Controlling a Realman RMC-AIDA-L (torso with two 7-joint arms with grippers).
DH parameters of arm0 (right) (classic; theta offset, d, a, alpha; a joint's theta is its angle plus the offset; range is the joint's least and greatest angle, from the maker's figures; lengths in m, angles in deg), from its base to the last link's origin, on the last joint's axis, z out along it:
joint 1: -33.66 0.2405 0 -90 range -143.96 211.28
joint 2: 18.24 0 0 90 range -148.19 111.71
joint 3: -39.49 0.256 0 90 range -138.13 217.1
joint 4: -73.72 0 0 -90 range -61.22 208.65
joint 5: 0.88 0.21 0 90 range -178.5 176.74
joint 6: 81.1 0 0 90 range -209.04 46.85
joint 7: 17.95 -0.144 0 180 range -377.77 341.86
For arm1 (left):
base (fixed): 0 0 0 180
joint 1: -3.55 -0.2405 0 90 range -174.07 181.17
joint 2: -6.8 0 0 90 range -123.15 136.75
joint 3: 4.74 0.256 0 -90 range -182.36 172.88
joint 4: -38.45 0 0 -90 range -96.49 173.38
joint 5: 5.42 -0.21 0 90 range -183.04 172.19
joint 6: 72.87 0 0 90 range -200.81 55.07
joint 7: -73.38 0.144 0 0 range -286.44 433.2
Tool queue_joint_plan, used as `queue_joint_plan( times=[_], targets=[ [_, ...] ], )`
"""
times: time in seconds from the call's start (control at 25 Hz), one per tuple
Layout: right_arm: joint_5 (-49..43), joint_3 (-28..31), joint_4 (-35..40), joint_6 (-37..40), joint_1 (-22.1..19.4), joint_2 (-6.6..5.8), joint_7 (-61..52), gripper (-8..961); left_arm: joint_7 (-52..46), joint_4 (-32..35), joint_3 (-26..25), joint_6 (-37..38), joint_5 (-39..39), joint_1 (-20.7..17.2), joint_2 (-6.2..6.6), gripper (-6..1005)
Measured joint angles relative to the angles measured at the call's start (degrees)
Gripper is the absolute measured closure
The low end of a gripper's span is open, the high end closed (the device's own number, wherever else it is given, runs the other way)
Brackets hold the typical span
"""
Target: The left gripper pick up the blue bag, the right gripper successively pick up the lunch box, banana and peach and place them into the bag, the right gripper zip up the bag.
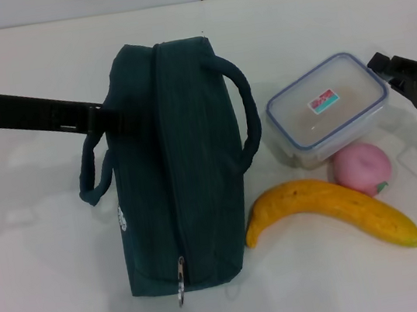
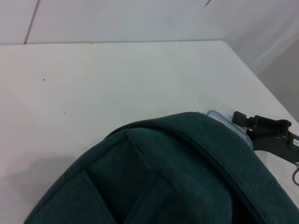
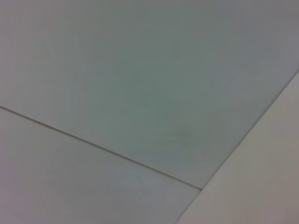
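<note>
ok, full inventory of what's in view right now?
blue bag: 1, dark teal, mid-table, zip open
lunch box: 1, clear with blue-rimmed lid, to the bag's right
peach: 1, pink, in front of the lunch box
banana: 1, yellow, in front of the peach, by the bag's right side
table: 1, white
left gripper: 1, black, at the bag's left handle
right gripper: 1, black, just right of the lunch box

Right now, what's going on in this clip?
The left hand has reached in against the blue bag, at its left handle. The bag lies unzipped on the white table. The lunch box, banana and peach sit beside it, not yet packed. The right hand hovers just right of the lunch box.
</note>
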Motion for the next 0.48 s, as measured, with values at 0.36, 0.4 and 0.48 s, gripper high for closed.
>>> queue_joint_plan(
  times=[0.36,0.4,0.48],
  targets=[
    [0.01,0.0,-1.4,-0.42,0.12,0.13,-9.57,851,0.0,0.0,0.01,-0.01,1.88,-0.3,-0.09,949],
    [0.01,0.0,-1.42,-0.43,0.1,0.19,-11.76,860,0.0,0.0,0.01,0.0,2.32,-0.35,-0.09,949],
    [0.01,0.0,-1.49,-0.44,0.06,0.26,-15.72,860,0.01,0.0,0.01,-0.01,3.07,-0.5,-0.07,949]
  ],
)
